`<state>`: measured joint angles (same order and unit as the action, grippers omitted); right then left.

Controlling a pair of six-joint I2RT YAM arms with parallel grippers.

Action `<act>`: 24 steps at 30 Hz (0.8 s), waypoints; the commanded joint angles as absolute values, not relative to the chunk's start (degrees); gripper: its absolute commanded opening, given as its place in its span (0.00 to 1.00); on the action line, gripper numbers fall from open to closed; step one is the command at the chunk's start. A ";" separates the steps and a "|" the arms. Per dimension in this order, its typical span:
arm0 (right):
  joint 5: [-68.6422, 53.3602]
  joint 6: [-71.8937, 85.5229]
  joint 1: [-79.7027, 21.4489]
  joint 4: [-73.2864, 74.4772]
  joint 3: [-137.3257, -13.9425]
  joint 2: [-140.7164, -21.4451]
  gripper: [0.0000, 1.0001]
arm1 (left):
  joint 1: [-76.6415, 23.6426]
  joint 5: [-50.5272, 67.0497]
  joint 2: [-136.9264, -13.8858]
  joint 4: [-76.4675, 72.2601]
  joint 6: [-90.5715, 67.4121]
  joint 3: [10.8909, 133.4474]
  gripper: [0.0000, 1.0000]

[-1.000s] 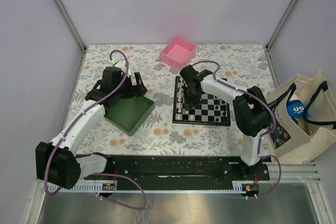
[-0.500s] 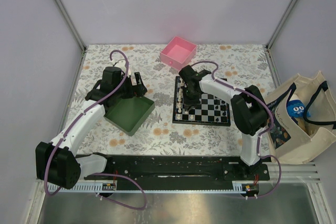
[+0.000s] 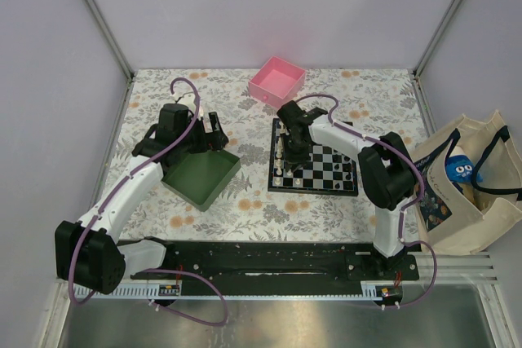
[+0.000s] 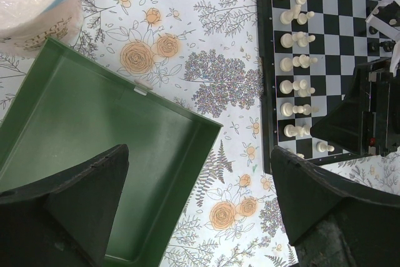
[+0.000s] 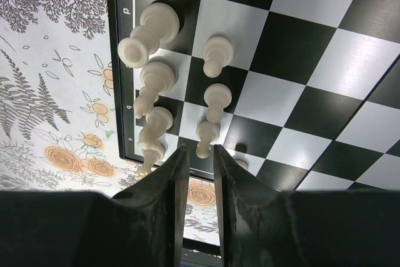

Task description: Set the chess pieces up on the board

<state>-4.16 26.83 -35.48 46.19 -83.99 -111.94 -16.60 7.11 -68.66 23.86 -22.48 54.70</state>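
The white pawn [image 5: 207,137] stands upright in its rank near the chessboard's [image 5: 312,54] edge. Drift sideways when pulling away and a finger could topple it into the back-rank pieces [image 5: 153,123] just beside. It sits at the mouth of your right gripper [image 5: 201,153], whose jaws are narrowly parted, pinching nothing.

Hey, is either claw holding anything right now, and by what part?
Left claw is open and empty. Right claw has a white pawn at its tips but isn't gripping it.
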 commanded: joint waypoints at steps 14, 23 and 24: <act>-1.15 25.58 -36.12 46.58 -84.03 -106.09 0.41 | -16.61 7.47 -66.27 21.97 -22.41 54.93 0.99; -0.26 25.93 -36.04 46.76 -82.27 -102.75 0.45 | -16.70 7.38 -65.65 21.97 -22.41 54.84 0.99; -0.35 25.93 -36.04 46.93 -82.00 -102.48 0.45 | -16.70 7.47 -65.65 21.97 -22.41 54.76 0.99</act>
<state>-1.98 26.17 -35.53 46.35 -82.81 -106.21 -16.60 7.11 -67.22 23.90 -22.48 54.70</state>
